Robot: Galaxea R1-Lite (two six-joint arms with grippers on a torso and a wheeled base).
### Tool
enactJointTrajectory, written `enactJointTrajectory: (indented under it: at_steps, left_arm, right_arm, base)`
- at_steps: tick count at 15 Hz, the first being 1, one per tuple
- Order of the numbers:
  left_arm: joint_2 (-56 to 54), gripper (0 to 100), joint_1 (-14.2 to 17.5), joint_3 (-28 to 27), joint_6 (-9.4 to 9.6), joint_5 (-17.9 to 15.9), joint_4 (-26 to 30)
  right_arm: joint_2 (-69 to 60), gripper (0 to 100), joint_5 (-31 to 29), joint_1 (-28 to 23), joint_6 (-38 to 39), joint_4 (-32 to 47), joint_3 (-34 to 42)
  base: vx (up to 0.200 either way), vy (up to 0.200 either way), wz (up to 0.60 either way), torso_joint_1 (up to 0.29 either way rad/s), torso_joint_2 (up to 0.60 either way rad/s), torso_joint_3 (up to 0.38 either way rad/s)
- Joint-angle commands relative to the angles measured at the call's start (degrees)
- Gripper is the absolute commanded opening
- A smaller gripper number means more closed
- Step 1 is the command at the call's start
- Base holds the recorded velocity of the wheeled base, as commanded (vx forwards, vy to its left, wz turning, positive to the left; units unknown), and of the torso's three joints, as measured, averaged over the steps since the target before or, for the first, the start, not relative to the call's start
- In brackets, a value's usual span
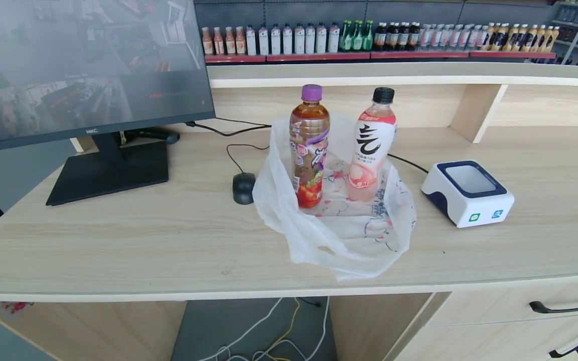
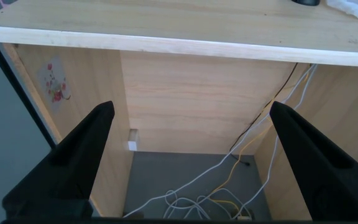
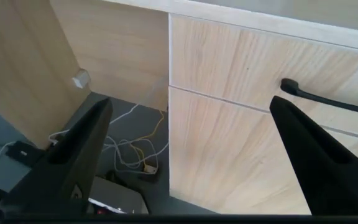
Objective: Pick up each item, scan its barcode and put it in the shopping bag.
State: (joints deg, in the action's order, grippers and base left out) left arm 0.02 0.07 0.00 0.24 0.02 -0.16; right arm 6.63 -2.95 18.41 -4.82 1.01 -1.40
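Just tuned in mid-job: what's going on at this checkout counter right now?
Nothing is being handled at this moment. The purple-capped brown drink bottle and the black-capped pink-and-white bottle both stand upright in the open white plastic shopping bag on the light wooden counter. The white-and-blue barcode scanner sits apart on the bag's right. The left gripper and right gripper hang below the countertop with fingers open and empty.

The pale wood-grain tabletop (image 1: 118, 240) carries a black monitor on a flat square base (image 1: 111, 173) at the left. At the middle, a small black mouse (image 1: 244, 187) lies just beside a crumpled white plastic shopping bag (image 1: 339, 235). A white-and-navy box scanner (image 1: 467, 193) sits to the right.
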Motion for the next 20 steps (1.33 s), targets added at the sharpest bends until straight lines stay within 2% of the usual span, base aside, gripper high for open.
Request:
enactJointTrajectory:
  at_steps: [1,2,4,11,14,20]
  left_arm:
    - [0.0,100,0.0,0.0,0.02,0.1,0.0]
    - [0.0,100,-0.1,0.0,0.02,0.1,0.0]
    - [0.0,100,-0.1,0.0,0.02,0.0,0.0]
    - [0.0,100,-0.1,0.0,0.02,0.1,0.0]
    - [0.0,100,0.0,0.0,-0.07,0.1,0.0]
    - [0.0,100,0.0,0.0,-0.07,0.1,0.0]
  right_arm:
    - [2.1,100,1.2,-14.5,0.2,-1.1,1.3]
    - [-0.7,100,1.2,-18.8,0.3,-1.2,1.3]
    - [-6.6,100,1.3,-18.7,1.6,-1.1,1.3]
    - [-6.6,100,1.1,-18.4,5.7,-1.1,1.4]
    - [-6.6,100,1.1,-18.4,5.4,-1.2,1.4]
    - [-6.6,100,1.1,-18.4,5.4,-1.1,1.4]
  base:
    - [0.0,0.0,0.0,0.0,0.0,0.0]
    - [0.0,0.0,0.0,0.0,0.0,0.0]
    - [0.0,0.0,0.0,0.0,0.0,0.0]
    - [0.0,0.0,0.0,0.0,0.0,0.0]
    - [-0.2,0.0,0.0,0.01,0.01,0.001]
    - [0.0,0.0,0.0,0.0,0.0,0.0]
